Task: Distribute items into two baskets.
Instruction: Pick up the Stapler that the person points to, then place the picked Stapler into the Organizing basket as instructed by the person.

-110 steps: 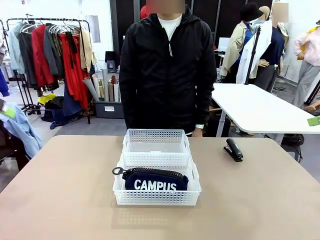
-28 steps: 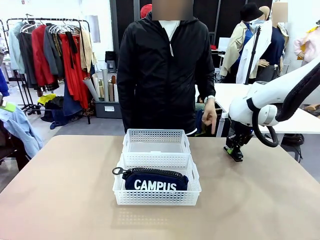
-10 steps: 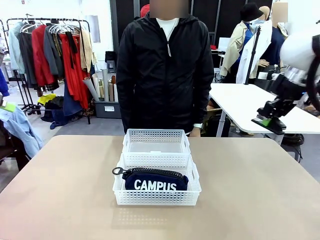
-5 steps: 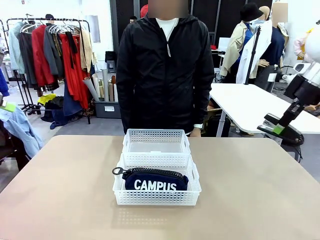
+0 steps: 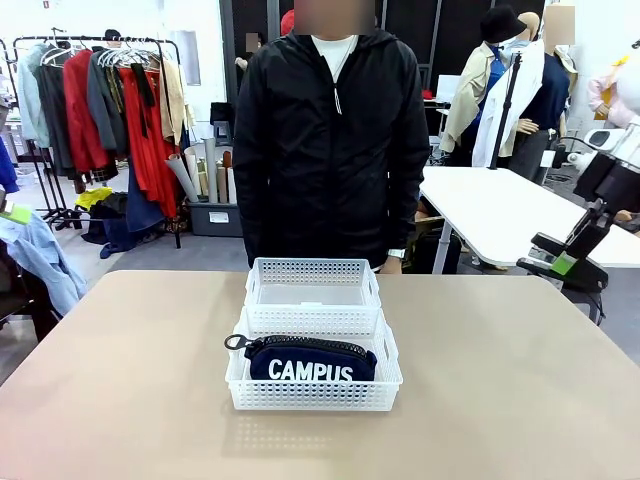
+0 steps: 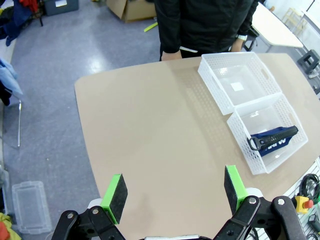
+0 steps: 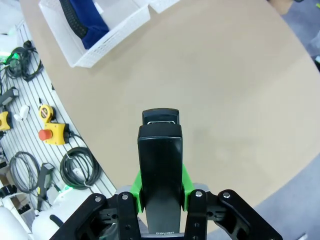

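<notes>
- Over at the right edge of the front view, the right tool (image 5: 566, 262) is up in the air, clamped tight on the black stapler (image 5: 558, 263). Wrist view shows it nicely: green pads squeezing both sides of the stapler (image 7: 160, 165), which lies crosswise in the fingertips.
- Stapler's long axis runs across the fingers, not along them, so it sticks out to both sides of the tool.
- Both white baskets sit mid-worktop, touching end to end. The near basket (image 5: 314, 372) already has the navy pouch (image 5: 310, 360) with "CAMPUS" on it lying inside. The far basket (image 5: 313, 294), closer to the person, looks empty.
- So the bit that matters: the empty far basket is well off to the robot's left of the stapler and lower down. My guess is the right arm needs to swing inward across the worktop (image 5: 500, 400) and come down over it.
- Left tool (image 6: 173, 190) is hanging high above the worktop with its fingers spread wide, nothing in it. Baskets show far off at the right of its view.
- Right arm's got the stapler, so it's obviously the one to finish this. Might need to tip the stapler down so it fits between the basket walls.
</notes>
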{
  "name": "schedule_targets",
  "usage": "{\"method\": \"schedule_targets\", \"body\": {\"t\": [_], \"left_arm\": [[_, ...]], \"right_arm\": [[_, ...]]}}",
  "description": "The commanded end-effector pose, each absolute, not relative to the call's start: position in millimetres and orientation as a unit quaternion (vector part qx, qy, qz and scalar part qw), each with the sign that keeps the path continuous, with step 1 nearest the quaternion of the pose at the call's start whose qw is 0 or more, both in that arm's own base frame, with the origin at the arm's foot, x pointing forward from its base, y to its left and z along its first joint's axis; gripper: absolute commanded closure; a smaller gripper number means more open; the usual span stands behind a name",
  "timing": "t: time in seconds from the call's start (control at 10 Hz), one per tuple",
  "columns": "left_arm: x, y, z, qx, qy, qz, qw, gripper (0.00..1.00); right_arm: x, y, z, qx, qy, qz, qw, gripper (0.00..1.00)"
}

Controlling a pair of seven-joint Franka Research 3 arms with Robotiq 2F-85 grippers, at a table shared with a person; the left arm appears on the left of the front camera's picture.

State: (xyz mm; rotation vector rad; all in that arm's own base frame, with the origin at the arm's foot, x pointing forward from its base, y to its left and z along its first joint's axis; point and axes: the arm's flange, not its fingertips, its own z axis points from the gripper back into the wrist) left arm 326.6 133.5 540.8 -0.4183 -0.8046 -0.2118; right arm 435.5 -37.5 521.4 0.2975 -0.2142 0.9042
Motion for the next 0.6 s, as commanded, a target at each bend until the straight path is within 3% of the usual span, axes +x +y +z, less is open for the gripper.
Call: {"method": "schedule_targets", "body": {"t": [0.0, 0.5], "left_arm": [[326.4, 131.6, 541.3, -0.207, -0.388, -0.100, 0.892, 0.00], [326.4, 131.6, 541.3, -0.207, -0.388, -0.100, 0.892, 0.00]], "right_arm": [[431.4, -36.9, 522.8, 0.143, -0.105, 0.432, 0.884, 1.00], [431.4, -36.9, 522.8, 0.143, -0.105, 0.432, 0.884, 1.00]]}}
